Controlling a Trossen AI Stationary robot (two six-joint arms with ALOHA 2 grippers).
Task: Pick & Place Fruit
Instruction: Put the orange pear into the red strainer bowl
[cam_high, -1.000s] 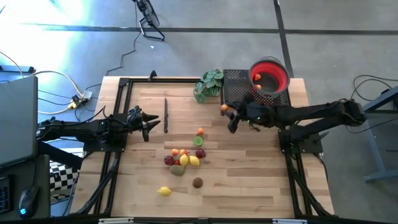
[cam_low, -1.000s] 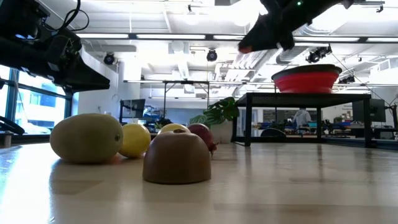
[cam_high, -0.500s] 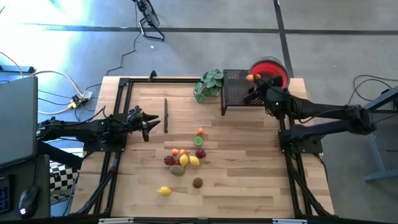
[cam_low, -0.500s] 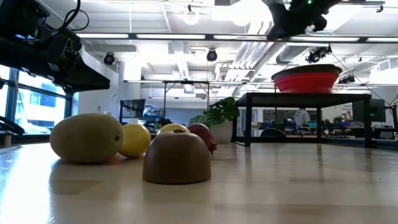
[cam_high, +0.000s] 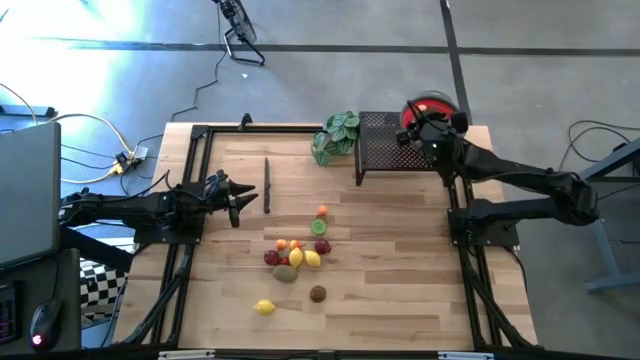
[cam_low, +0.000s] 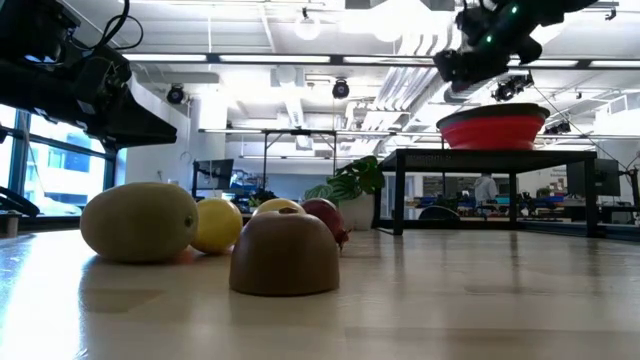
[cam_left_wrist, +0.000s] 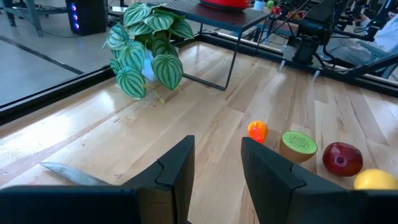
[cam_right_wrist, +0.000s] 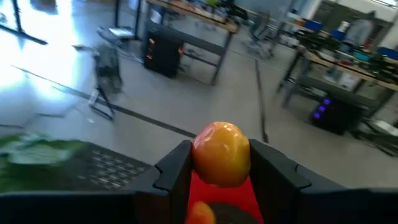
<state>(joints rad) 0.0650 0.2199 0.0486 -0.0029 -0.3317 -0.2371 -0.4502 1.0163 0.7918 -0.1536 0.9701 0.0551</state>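
My right gripper (cam_right_wrist: 221, 155) is shut on a small orange fruit (cam_right_wrist: 221, 152) over the red bowl (cam_high: 432, 103), which stands on a black mesh stand (cam_high: 385, 145) at the table's far right. Another orange fruit (cam_right_wrist: 200, 213) lies in the bowl. Several fruits (cam_high: 297, 252) rest on the table's middle, among them an orange one (cam_left_wrist: 257, 130), a green-topped half (cam_left_wrist: 298, 144) and a red one (cam_left_wrist: 342, 158). My left gripper (cam_high: 237, 200) waits open at the table's left, nothing between its fingers (cam_left_wrist: 180, 174). My right gripper pinches the orange fruit by two opposite sides (cam_right_wrist: 204, 163) between its two fingers. The fingers lie roughly level, reaching in from the table's right. The fruit is lifted clear, above the red bowl's inside (cam_right_wrist: 249, 199).
A potted green plant (cam_high: 337, 135) stands left of the mesh stand. A knife (cam_high: 267, 185) lies on the wood in front of my left gripper. A yellow fruit (cam_high: 264, 307) and a brown one (cam_high: 317, 293) lie apart, nearer the front edge.
My right gripper has carried the orange fruit from over the table by the stand's near left corner toward the far right, up over the red bowl, turning from pointing left to pointing more toward the back. It stays shut on the fruit.
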